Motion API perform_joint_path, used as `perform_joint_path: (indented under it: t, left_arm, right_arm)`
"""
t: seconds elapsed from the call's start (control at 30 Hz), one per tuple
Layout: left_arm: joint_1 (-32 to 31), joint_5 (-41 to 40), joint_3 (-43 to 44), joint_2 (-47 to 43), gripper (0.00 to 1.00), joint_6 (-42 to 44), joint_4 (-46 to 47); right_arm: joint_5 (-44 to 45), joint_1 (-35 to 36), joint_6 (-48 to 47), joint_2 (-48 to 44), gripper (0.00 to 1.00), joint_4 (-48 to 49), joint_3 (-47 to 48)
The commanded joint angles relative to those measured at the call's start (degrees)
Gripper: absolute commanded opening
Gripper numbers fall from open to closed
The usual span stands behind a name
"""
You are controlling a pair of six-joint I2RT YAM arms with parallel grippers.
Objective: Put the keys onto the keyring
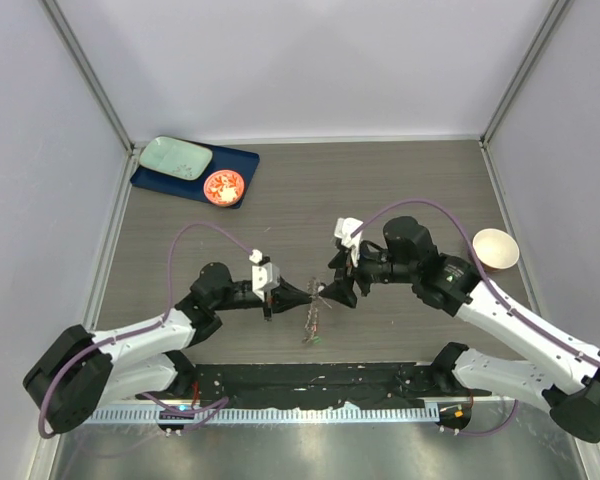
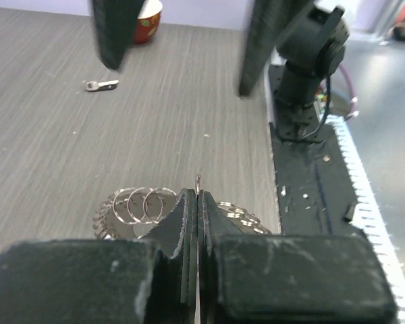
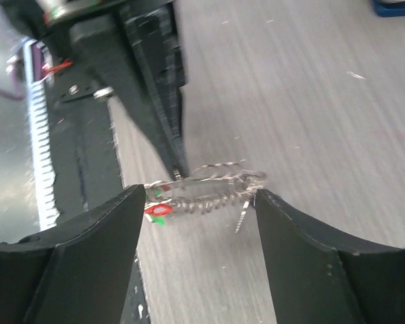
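The keyring (image 3: pixel 216 192), a grey ring fringed with small metal keys, is tilted up off the table between both grippers; it also shows in the top view (image 1: pixel 311 322). My left gripper (image 2: pixel 198 196) is shut on a thin wire loop of it (image 2: pixel 198 179), with more loops (image 2: pixel 145 202) below the jaws. In the top view the left gripper (image 1: pixel 308 293) nearly meets my right gripper (image 1: pixel 332 292). My right gripper (image 3: pixel 199 196) is open, its fingers straddling the ring. A red tag (image 3: pixel 158 210) and a green one (image 3: pixel 158 193) sit at the ring's left end. No black key shows.
A small loose metal key (image 2: pixel 101 85) lies on the table beyond the ring. A bowl (image 1: pixel 495 248) stands at the right. At the back left a blue tray (image 1: pixel 242 165) holds a teal plate (image 1: pixel 176 157) and an orange-red dish (image 1: pixel 223 186). A black mat (image 1: pixel 320 385) lines the near edge.
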Motion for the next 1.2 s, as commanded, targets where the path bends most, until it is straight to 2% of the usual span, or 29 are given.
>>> perform_joint_path:
  t: [0.0, 0.2, 0.33, 0.5, 0.63, 0.97, 1.0, 1.17]
  left_arm:
    - [-2.08, -8.73, -3.18, -5.27, 0.0, 11.71, -2.27]
    - [-4.01, -13.75, -4.5, -7.3, 0.0, 15.95, -2.99]
    - [-4.54, -13.93, -4.59, -6.16, 0.0, 18.49, -2.54]
    - [-4.54, -13.31, -5.21, -5.63, 0.0, 20.17, -2.45]
    - [-4.54, -13.58, -5.47, -5.55, 0.0, 20.61, -2.1]
    - [-4.54, -15.77, -5.39, -4.23, 0.0, 19.99, -2.54]
    - [-4.54, -16.03, -5.3, -4.23, 0.0, 19.99, -2.98]
    - [-4.54, -16.74, -5.21, -4.14, 0.0, 19.82, -4.03]
  right_arm:
    - [14.46, -0.12, 8.28, -0.77, 0.76, 7.14, -0.36]
    - [34.12, -4.33, 19.18, 1.6, 0.85, 7.31, -0.79]
    - [40.22, -10.13, 26.3, 2.22, 0.85, 7.14, -2.2]
    - [43.48, -18.31, 33.77, 3.36, 0.8, 6.08, -4.31]
    - [46.03, -24.19, 35.01, 5.2, 0.79, 6.08, -5.45]
    - [49.99, -33.69, 36.68, 15.22, 0.71, 7.75, -5.63]
    - [49.73, -34.39, 36.77, 15.83, 0.67, 8.62, -5.63]
    - [48.94, -35.28, 37.82, 19.52, 0.6, 9.77, -6.24]
